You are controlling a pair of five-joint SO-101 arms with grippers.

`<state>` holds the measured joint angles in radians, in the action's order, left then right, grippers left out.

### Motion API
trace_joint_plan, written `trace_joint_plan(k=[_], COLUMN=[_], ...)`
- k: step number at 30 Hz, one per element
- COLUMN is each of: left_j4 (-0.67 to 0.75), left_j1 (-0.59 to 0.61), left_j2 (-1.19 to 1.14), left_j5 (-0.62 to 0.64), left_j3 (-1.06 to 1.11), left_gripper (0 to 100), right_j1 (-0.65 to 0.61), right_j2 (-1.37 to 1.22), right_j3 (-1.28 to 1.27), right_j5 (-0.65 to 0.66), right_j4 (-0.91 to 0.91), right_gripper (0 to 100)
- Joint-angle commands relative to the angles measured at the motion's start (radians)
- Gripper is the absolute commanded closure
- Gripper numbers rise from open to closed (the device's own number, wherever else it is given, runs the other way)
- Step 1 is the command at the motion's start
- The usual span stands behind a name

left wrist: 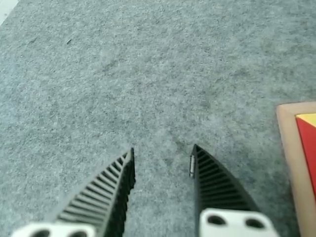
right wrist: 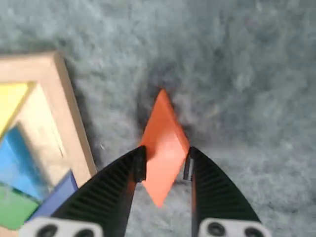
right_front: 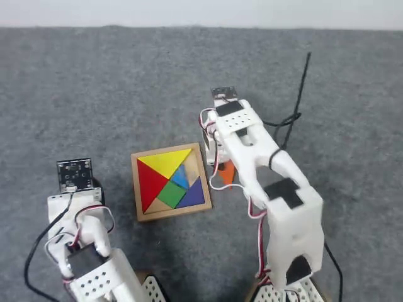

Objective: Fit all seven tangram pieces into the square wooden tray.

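The orange piece should be turned to match the bare gap by the tray's right wall, then lowered flat. The right gripper has its part-open fingers around it just right of the tray, arm stretched forward. The left gripper hangs open over the table, left of the tray.
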<state>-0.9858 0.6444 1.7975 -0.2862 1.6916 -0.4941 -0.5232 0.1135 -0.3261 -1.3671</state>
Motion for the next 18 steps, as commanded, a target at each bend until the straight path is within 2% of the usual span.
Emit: trace_joint_plan(k=[1,7,13,18], left_j4=[-0.006,-0.006,-0.006,-0.006], left_j1=[-0.011,-0.011,-0.011,-0.011], left_j2=[0.023,0.023,0.023,0.023], left_j5=[-0.011,-0.011,-0.011,-0.011], left_j3=[-0.012,-0.012,-0.012,-0.012], left_gripper=[82,82,82,82], right_j1=[0.005,0.002,-0.019,-0.047], right_j2=[-0.077,-0.194,-0.245,-0.246], right_j3=[0.14,0.298,0.336,0.336], right_j5=[-0.028,-0.029,-0.031,-0.055], right_j4=[-0.064,-0.153,-0.211,-0.208], right_gripper=[86.1,86.1,85.7,78.3])
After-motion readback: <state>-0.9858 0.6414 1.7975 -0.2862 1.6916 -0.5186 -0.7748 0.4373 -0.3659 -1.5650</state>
